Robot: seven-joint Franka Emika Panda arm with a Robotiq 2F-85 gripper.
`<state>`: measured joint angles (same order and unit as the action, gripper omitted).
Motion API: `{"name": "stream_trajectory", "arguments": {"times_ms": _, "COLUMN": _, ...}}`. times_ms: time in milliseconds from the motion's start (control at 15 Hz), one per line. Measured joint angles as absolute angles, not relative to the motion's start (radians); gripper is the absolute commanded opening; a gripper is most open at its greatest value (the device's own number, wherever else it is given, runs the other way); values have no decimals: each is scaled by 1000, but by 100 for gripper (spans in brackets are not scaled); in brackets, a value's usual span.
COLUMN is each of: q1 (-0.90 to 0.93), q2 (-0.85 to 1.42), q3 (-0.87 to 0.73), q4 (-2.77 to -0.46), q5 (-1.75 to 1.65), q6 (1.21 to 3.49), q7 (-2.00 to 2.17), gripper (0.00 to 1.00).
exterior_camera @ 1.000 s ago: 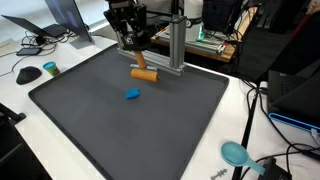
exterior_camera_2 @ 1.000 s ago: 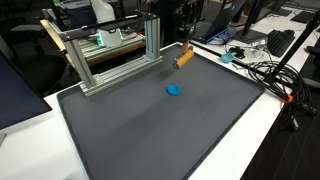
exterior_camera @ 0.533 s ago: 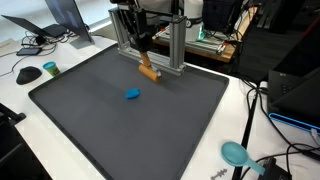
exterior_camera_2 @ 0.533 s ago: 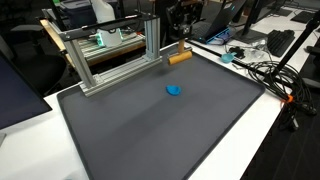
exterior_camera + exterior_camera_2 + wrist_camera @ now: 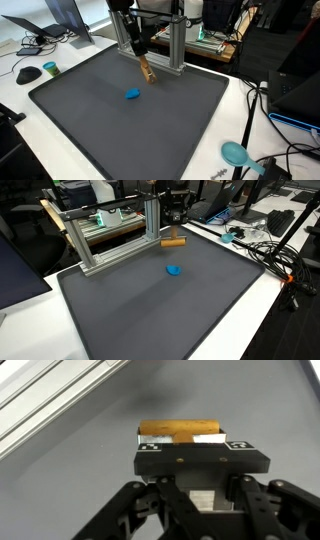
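My gripper (image 5: 141, 57) is shut on an orange-brown block (image 5: 147, 70) and holds it high over the black mat (image 5: 90, 110), near the mat's edge beside the aluminium frame (image 5: 176, 48). In an exterior view the block (image 5: 173, 242) lies level under the gripper (image 5: 172, 232). In the wrist view the block (image 5: 180, 432) shows just past the gripper (image 5: 185, 448). A small blue object (image 5: 132, 95) lies on the mat a short way from the block; it also shows in an exterior view (image 5: 174, 269).
The aluminium frame (image 5: 110, 238) stands along one edge of the mat (image 5: 150, 310). A teal scoop-like thing (image 5: 235, 153), a dark mouse (image 5: 28, 74) and a small tub with a teal lid (image 5: 50, 67) lie off the mat. Cables (image 5: 270, 255) and equipment crowd the table's edges.
The gripper has turned with the block in it. The block stayed level and shifted slightly along the frame. The blue object has not moved.
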<state>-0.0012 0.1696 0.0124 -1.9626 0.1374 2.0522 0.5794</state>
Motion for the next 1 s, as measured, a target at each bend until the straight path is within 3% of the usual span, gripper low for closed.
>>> {"name": "stream_trajectory", "arguments": {"times_ms": 1000, "q1": 0, "q2": 283, "q3": -56, "q4": -1952, "q5": 92, "q6": 2234, "q7": 740, "gripper": 22}}
